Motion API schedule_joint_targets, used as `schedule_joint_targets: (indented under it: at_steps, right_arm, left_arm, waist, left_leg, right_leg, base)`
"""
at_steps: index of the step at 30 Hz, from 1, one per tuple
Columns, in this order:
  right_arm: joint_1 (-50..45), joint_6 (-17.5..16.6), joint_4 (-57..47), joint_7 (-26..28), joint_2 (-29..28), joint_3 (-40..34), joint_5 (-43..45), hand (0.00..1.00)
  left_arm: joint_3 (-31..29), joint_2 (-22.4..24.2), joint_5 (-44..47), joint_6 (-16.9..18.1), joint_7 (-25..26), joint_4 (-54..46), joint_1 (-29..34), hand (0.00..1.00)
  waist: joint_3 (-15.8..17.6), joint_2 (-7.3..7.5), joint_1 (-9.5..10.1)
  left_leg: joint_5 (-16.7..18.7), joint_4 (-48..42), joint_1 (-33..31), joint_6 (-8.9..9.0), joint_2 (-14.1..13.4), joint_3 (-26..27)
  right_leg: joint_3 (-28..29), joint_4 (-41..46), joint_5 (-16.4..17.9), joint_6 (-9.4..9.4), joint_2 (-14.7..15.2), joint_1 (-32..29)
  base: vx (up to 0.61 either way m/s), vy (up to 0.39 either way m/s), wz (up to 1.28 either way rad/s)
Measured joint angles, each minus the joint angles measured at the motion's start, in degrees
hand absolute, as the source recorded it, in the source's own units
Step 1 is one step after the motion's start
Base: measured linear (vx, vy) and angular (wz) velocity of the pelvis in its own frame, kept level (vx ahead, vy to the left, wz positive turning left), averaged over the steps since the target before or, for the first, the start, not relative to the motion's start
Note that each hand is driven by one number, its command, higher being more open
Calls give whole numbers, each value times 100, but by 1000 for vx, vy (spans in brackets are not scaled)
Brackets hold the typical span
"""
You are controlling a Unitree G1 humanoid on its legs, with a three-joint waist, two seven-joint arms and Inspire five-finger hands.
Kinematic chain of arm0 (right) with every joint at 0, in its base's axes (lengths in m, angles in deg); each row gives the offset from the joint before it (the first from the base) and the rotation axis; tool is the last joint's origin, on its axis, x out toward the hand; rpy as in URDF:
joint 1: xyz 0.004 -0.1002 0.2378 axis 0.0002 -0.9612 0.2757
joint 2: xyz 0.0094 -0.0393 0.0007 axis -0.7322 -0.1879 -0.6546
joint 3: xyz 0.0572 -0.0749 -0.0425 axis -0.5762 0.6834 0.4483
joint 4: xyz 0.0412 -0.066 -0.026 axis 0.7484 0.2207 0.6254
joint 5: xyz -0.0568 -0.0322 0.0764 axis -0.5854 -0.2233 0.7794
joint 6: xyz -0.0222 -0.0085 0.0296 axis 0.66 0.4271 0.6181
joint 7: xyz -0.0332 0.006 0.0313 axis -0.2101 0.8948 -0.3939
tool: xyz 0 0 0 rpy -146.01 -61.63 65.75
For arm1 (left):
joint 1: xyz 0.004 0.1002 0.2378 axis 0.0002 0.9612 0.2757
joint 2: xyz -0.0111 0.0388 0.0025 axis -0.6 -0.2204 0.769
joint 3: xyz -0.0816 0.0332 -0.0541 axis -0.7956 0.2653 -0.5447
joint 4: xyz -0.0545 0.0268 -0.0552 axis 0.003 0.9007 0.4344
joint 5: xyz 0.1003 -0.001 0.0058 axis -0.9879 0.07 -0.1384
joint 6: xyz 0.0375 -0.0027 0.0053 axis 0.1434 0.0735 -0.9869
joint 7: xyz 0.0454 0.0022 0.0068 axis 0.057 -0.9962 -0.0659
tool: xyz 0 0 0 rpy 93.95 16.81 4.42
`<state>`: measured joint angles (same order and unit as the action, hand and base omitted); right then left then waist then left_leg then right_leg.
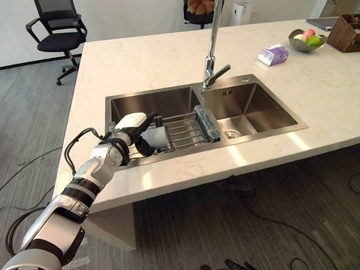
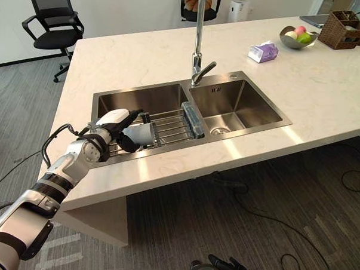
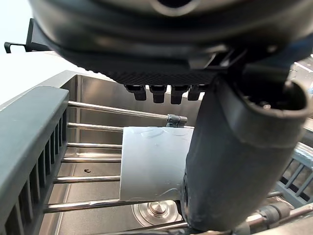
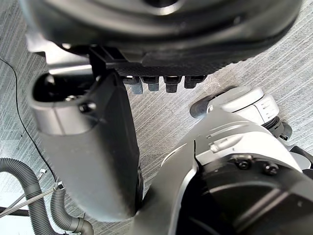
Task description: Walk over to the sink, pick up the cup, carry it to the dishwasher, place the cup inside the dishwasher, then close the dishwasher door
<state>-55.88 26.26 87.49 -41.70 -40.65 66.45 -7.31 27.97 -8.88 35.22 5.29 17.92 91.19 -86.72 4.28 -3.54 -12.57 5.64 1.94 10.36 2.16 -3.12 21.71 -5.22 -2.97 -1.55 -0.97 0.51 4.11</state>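
Note:
A pale grey cup (image 1: 161,137) lies on its side on the wire rack (image 1: 183,126) over the left basin of the steel sink (image 1: 253,105). My left hand (image 1: 123,138) reaches over the counter's front edge to the cup's near end. In the left wrist view the dark thumb (image 3: 230,161) rests against the cup (image 3: 154,164), while the fingers (image 3: 156,92) stay straight beyond it with a gap between; the hand is open. My right hand (image 4: 161,29) hangs relaxed and open above the grey floor.
A tall faucet (image 1: 212,47) stands behind the sink's divider. A dark grey holder (image 1: 207,121) bounds the rack's right end. On the far right of the counter sit a tissue pack (image 1: 273,54), a fruit bowl (image 1: 306,40) and a wicker basket (image 1: 352,32). An office chair (image 1: 56,28) stands far left.

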Motion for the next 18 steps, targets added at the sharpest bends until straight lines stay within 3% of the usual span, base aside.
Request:
schedule_joint_targets:
  at_steps: [8, 18]
  right_arm:
    - [-10, 139, -51, 17, 4, -2, 0, 100]
    - [-75, 343, -203, 57, 93, 128, 1, 100]
  left_arm:
    - [-108, 61, -585, 183, -25, -1, 84, 100]
    - [-118, -29, -987, 201, -518, 227, -38, 100]
  waist:
    - [-18, -23, -44]
    - [-121, -154, -211]
  left_leg:
    - [24, -15, 19, 7, -17, 13]
    - [93, -22, 43, 54, -71, 134]
  right_leg:
    - [5, -46, -3, -3, -19, 31]
    - [94, -177, -29, 12, -95, 70]
  base:
    - [-25, -29, -1]
    - [-8, -31, -6]
